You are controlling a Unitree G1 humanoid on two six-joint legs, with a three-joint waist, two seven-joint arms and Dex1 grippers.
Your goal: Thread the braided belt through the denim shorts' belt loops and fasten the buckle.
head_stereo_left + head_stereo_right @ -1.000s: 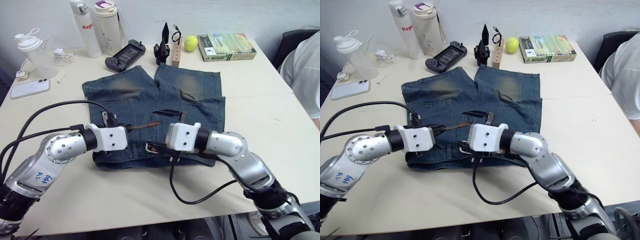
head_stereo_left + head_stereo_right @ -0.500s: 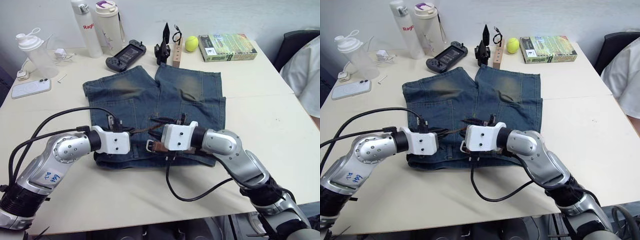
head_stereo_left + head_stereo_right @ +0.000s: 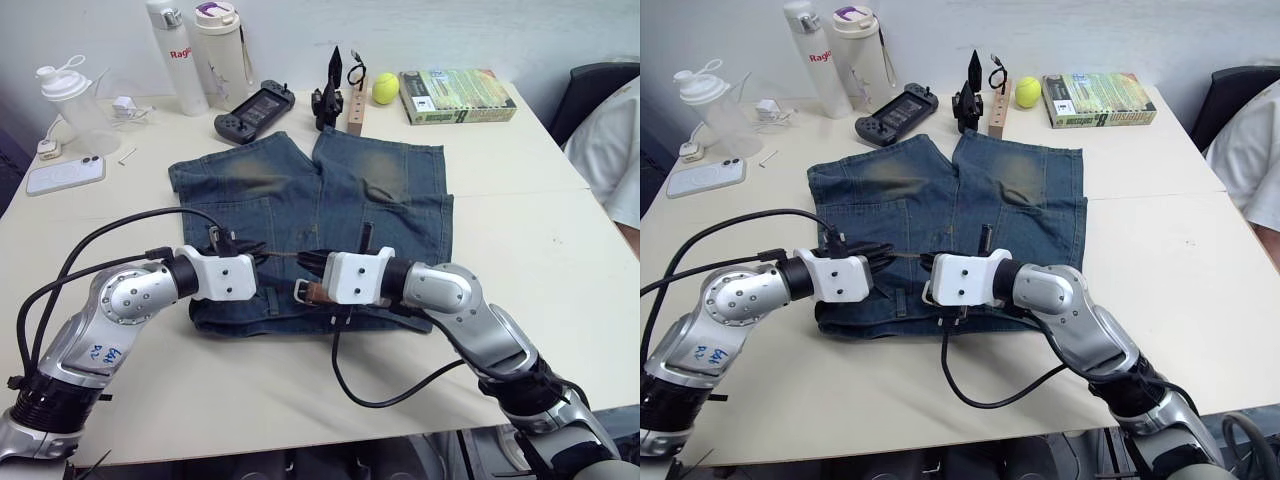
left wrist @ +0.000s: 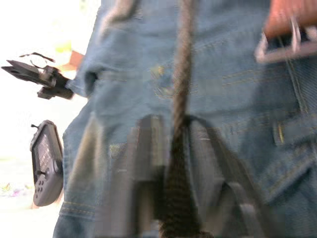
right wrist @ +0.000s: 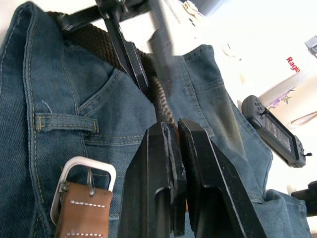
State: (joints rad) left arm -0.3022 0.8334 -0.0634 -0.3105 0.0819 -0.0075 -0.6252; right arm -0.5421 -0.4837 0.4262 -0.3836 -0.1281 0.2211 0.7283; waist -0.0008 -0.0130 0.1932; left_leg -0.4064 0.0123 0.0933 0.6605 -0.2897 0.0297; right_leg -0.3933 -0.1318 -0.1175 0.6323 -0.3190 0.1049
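Note:
The denim shorts (image 3: pixel 300 190) lie flat on the table, waistband towards me. The braided belt (image 4: pixel 181 74) runs taut above the waistband between my two grippers. My left gripper (image 3: pixel 262 260) is open, a finger (image 4: pixel 148 148) on each side of the belt. My right gripper (image 5: pixel 173 126) is shut on the braided belt, just above the buckle. The silver buckle (image 5: pixel 81 183), on its brown leather end, rests on the waistband below the right gripper, also seen as the buckle (image 3: pixel 303 290). One belt loop (image 5: pixel 64 123) lies flat beside it.
Along the table's far edge stand two bottles (image 3: pixel 180 55), a shaker (image 3: pixel 70 105), a game controller (image 3: pixel 255 103), a wooden block with black tools (image 3: pixel 355 110), a tennis ball (image 3: pixel 384 88) and a box (image 3: pixel 457 95). A phone (image 3: pixel 65 175) lies left. A person's sleeve (image 3: pixel 615 150) shows right.
My right gripper has closed onto the belt. My left gripper's fingers have parted from it. Both grippers stay close together over the waistband.

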